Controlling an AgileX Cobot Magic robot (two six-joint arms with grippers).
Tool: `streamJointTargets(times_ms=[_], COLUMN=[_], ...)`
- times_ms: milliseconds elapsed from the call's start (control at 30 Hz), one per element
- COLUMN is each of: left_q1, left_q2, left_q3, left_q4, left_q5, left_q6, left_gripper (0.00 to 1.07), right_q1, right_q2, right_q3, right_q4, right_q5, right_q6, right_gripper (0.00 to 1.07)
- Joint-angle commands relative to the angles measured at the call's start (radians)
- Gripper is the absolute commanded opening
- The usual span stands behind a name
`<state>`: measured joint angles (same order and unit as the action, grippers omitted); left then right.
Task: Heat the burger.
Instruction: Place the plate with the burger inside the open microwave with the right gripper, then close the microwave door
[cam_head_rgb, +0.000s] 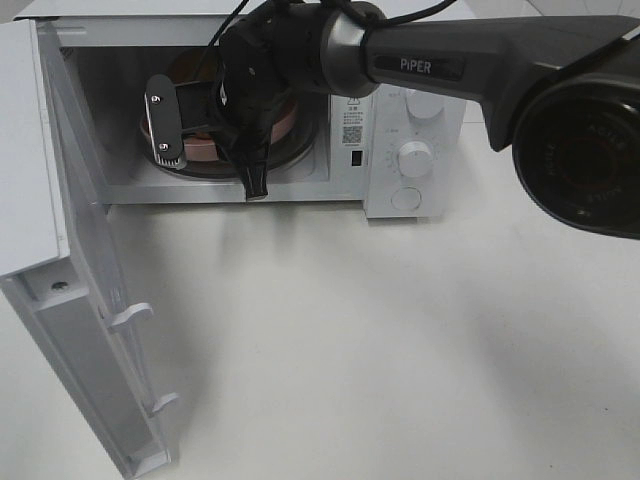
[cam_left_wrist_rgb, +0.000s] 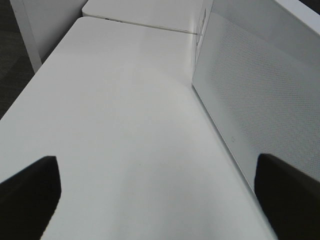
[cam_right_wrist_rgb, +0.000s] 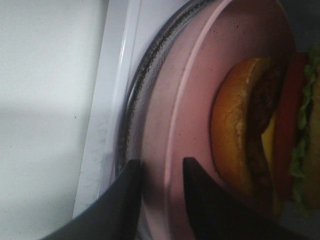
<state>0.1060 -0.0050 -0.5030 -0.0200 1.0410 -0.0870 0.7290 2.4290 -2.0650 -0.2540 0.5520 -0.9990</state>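
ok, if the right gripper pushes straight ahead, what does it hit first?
The pink plate: its rim sits inside the right gripper. Past that, likely the burger; depth unclear.

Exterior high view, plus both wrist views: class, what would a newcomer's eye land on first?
The dark right arm reaches into the white microwave, whose door hangs wide open at the left. Inside, the burger sits on a pink plate, the right gripper straddling its rim. The left gripper hovers open over the white table.
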Motion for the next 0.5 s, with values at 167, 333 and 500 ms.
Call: streamJointTargets(times_ms=[167, 333, 500], left_q1=[-0.008, -0.008, -0.008], left_q2=[-0.019, -0.019, -0.019], left_q3=[0.002, 0.002, 0.002], left_q4=[-0.001, -0.001, -0.001], left_q5=[-0.006, -0.006, -0.006], left_q6=[-0.005, -0.005, -0.005], left_gripper=[0.98, 0.98, 0.98], right_q1=[0.003, 0.003, 0.005], right_q2=[-0.015, -0.021, -0.031], right_q3=[-0.006, -0.004, -0.004], right_q4=[0.04, 0.056, 0.08], right_q5=[0.037, 0.084, 0.098], right_q6=[-0.018, -0.054, -0.044], right_gripper=[0.49, 0.49, 0.52])
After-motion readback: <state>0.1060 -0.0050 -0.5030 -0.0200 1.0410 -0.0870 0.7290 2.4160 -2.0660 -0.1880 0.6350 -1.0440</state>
